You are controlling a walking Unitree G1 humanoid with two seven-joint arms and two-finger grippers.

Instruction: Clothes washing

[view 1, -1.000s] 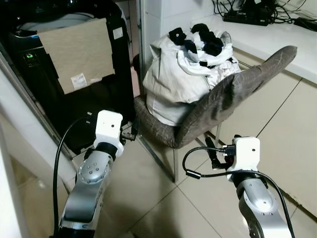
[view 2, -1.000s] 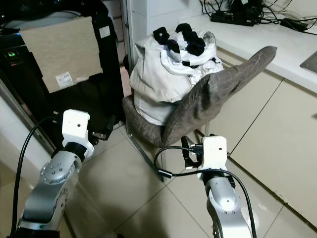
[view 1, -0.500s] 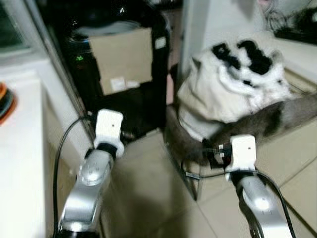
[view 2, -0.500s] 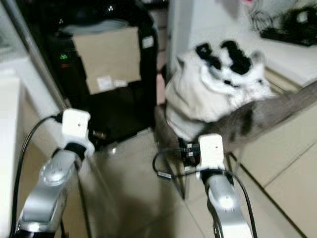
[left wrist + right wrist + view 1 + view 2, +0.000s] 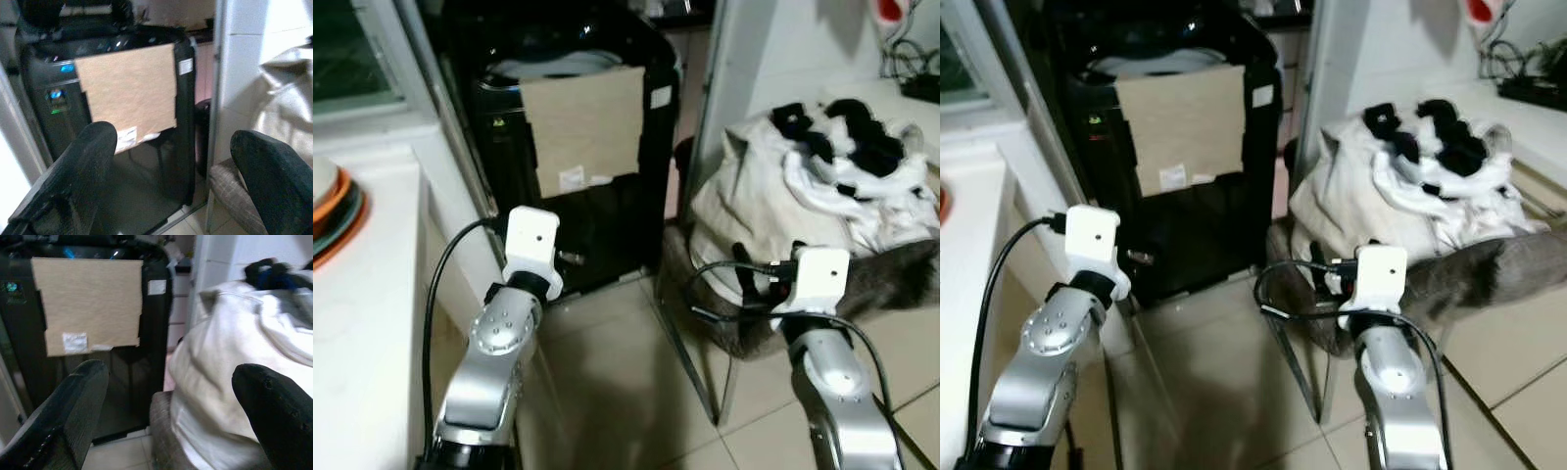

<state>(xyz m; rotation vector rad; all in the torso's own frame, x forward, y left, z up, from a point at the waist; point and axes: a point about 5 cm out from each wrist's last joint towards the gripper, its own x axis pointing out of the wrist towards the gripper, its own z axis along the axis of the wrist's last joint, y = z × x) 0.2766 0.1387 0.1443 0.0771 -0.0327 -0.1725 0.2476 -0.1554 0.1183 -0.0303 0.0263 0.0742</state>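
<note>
A heap of white clothes (image 5: 803, 191) with black pieces on top is lying on the grey chair (image 5: 891, 279), just beside the black washing machine (image 5: 578, 147) with a cardboard sheet (image 5: 585, 127) on its front. The right gripper (image 5: 168, 421) is hovering near the chair's front edge, fingers spread wide and holding nothing, the clothes just beyond it. The left gripper (image 5: 171, 181) is facing the washing machine, likewise spread and empty, well apart from the clothes.

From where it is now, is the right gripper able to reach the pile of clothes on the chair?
Probably yes. The right gripper is open and points at the white clothes pile on the grey chair. Nothing stands between them, and the pile lies just ahead of the fingers.
</note>
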